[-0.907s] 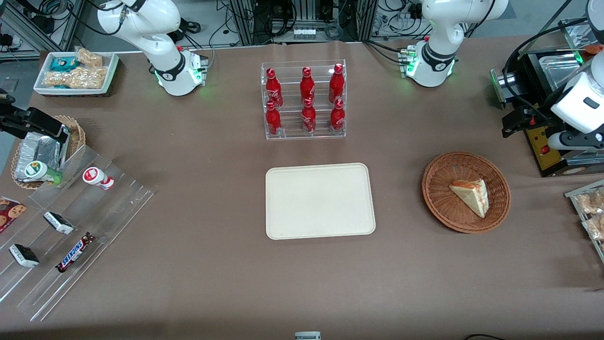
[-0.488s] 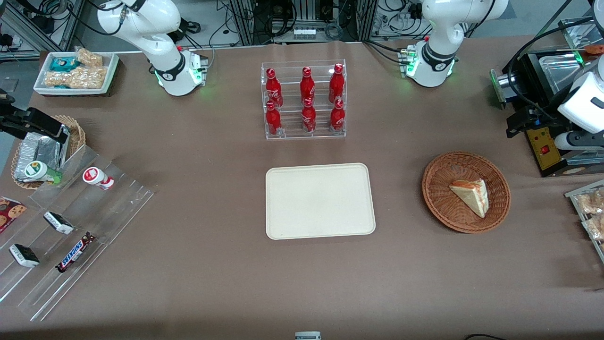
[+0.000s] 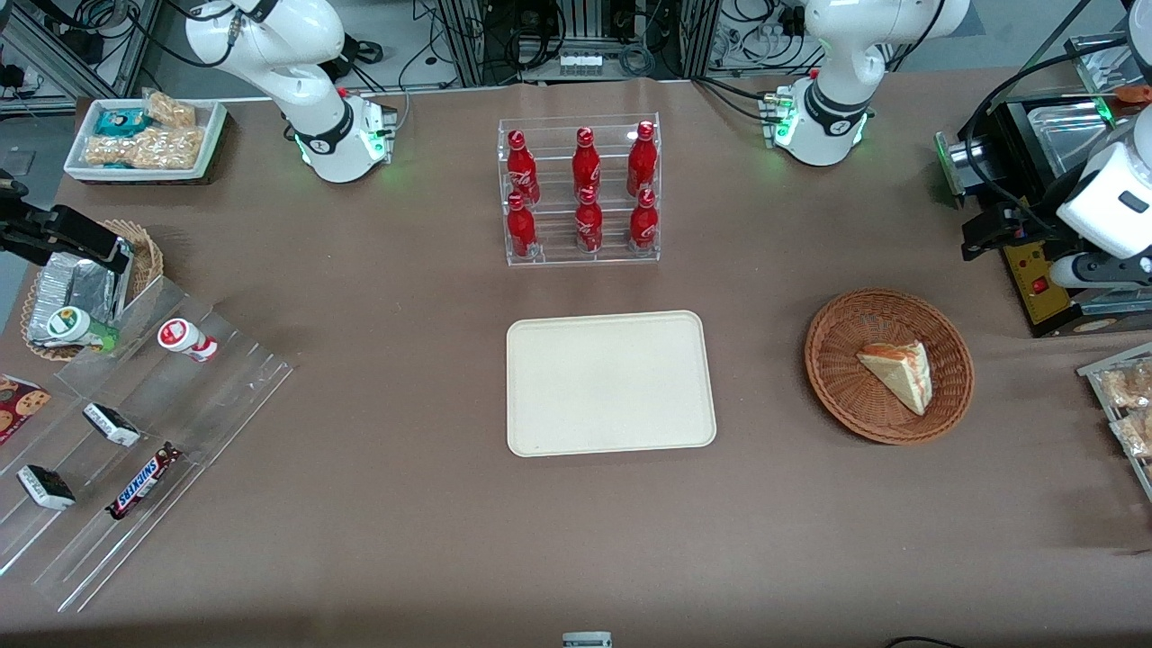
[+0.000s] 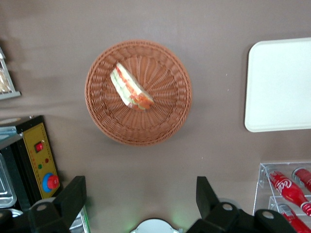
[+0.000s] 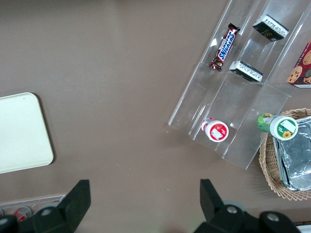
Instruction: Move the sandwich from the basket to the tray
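The sandwich (image 3: pixel 898 373), a pale bread wedge with red and green filling, lies in the round reddish-brown wicker basket (image 3: pixel 832 360). The cream tray (image 3: pixel 610 382) lies flat at the table's middle, with nothing on it. My left gripper (image 3: pixel 988 234) hangs above the table, farther from the front camera than the basket and beside the black machine, clear of the sandwich. In the left wrist view the sandwich (image 4: pixel 131 90) sits in the basket (image 4: pixel 97 111), a corner of the tray (image 4: pixel 282 87) shows, and the gripper (image 4: pixel 139 196) is open and empty.
A clear rack of red cola bottles (image 3: pixel 580 193) stands farther from the front camera than the tray. A black machine with a yellow panel (image 3: pixel 1044 288) stands beside the basket. Snack packs (image 3: pixel 1125 396) lie at the working arm's end. Acrylic racks (image 3: pixel 135 432) lie toward the parked arm's end.
The left arm's wrist has shifted slightly sideways and back, with the gripper staying beside the black machine. The sandwich, basket and tray have not moved.
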`<act>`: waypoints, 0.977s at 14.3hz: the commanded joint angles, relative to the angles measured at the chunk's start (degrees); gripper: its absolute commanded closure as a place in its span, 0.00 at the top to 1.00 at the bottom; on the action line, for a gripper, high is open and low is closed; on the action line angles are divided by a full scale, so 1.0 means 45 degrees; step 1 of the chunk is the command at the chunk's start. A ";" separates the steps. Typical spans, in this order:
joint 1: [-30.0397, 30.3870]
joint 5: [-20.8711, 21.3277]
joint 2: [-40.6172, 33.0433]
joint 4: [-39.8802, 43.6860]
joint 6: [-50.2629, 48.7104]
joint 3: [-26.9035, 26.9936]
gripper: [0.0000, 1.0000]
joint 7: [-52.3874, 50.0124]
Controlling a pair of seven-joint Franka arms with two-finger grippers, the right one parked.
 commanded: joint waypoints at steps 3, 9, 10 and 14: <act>0.0270 0.0016 0.0092 -0.1515 0.0862 0.0088 1.00 -0.0028; 0.1423 -0.0082 0.0131 -0.4307 0.4102 0.0088 1.00 -0.0300; 0.1464 -0.0063 0.0150 -0.5067 0.5114 0.0088 1.00 -0.0708; 0.1465 -0.0043 0.0987 -0.6324 0.7737 0.0088 1.00 -0.4333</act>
